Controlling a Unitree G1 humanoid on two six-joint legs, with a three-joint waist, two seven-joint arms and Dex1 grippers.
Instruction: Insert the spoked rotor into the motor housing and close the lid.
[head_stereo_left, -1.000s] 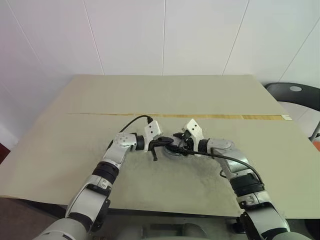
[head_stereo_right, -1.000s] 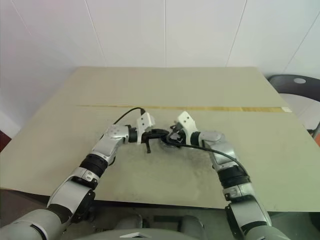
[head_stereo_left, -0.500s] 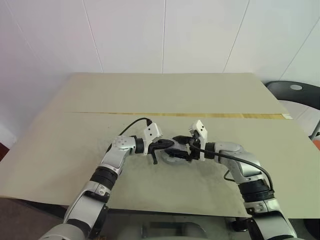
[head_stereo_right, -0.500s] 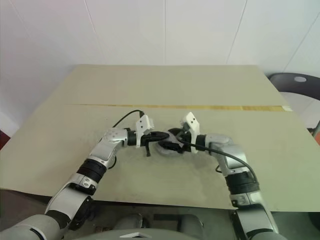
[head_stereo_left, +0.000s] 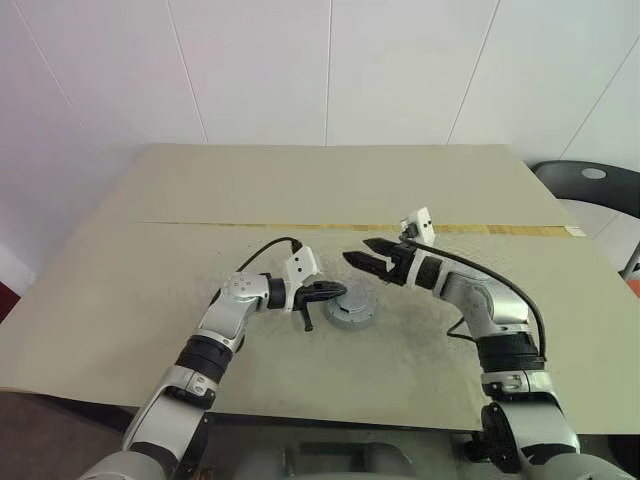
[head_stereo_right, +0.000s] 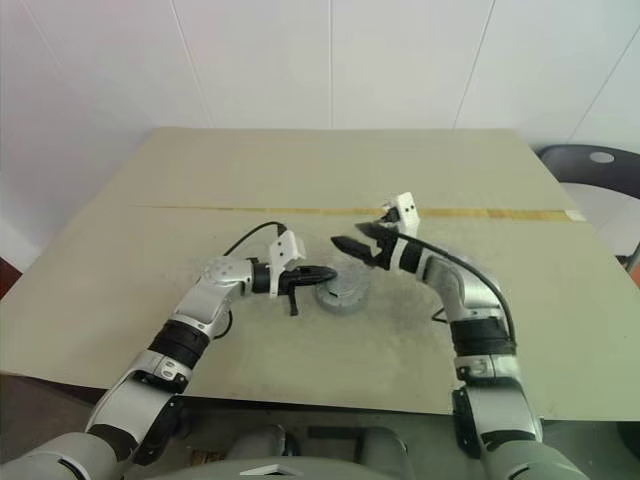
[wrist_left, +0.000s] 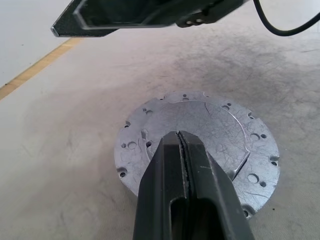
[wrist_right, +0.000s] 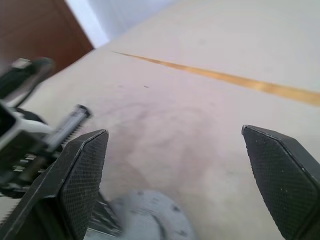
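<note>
- Lid: I see a flat grey metal disc with small holes near its edge, lying on the tan table just below frame centre in the head views.
- My left gripper has its jaws pressed together, empty, tips over the disc's left edge; I cannot tell if they touch it.
- My right gripper has its jaws spread wide, holding nothing, above and right of the disc, clear of it.
</note>
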